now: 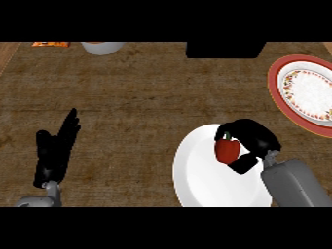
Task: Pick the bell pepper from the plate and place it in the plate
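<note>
The bell pepper (227, 150), red with a small green stem end pointing up the view, sits over the white plate (204, 180) at about five o'clock on the counter (139, 107). The right hand (258, 133) comes in from the lower edge and curls round it: the fingers arch over the pepper's far and right sides and the thumb closes in from below, so the pepper is pinched between them. I cannot tell whether it rests on the plate or is just clear of it.

The grasp from the right side makes sense, because the goal, a patterned plate (313, 92) with a red rim, lies at about two o'clock, well apart from the white one. Taking the pepper from that side leaves a short path up and to the right. My judgement is that the pick is at the closing stage and the carry is not yet begun. The next move calls for a lift high enough to clear both rims.

The left hand (53, 151) rests at about eight o'clock, fingers straight and pointing up the view, out of the way since the job needs one hand only.

Along the far edge stand a white bowl (102, 47) at eleven o'clock, an orange packet (50, 44) beside it, and a black box (224, 49) near one o'clock, none of them in the path
</note>
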You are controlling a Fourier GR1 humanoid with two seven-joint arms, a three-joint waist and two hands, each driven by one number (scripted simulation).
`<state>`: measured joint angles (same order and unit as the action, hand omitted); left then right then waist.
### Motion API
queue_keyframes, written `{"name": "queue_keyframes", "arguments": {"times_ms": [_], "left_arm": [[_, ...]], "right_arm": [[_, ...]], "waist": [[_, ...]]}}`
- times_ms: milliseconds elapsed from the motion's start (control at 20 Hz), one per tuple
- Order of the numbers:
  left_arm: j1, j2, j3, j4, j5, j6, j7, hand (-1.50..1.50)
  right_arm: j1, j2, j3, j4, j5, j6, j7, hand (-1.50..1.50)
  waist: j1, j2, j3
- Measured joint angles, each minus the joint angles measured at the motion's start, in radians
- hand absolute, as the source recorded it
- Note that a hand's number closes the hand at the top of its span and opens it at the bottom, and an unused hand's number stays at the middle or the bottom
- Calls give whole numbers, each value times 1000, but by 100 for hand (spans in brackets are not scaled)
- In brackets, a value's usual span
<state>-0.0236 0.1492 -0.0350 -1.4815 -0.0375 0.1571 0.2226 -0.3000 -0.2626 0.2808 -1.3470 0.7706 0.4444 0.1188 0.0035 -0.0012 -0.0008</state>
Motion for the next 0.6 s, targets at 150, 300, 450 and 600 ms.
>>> {"name": "queue_keyframes", "arguments": {"times_ms": [150, 300, 450, 600], "left_arm": [[-21, -13, 6, 29, -13, 2, -7, 0], [-33, -19, 13, 39, -20, -2, -5, 0], [-18, -34, 2, 32, -34, 9, -11, 0], [-4, -39, -3, 14, -40, 9, -5, 0]], "right_arm": [[-11, 1, -14, 14, 32, -16, -40, 150], [-11, -10, -33, 32, 64, -48, -90, 150], [-27, -53, -65, 105, 74, -105, -217, 150], [-53, -96, -97, 166, 76, -140, -336, 150]], "waist": [[-1, 1, 0], [-1, 1, 1], [1, 1, 1], [3, 2, 1]]}}
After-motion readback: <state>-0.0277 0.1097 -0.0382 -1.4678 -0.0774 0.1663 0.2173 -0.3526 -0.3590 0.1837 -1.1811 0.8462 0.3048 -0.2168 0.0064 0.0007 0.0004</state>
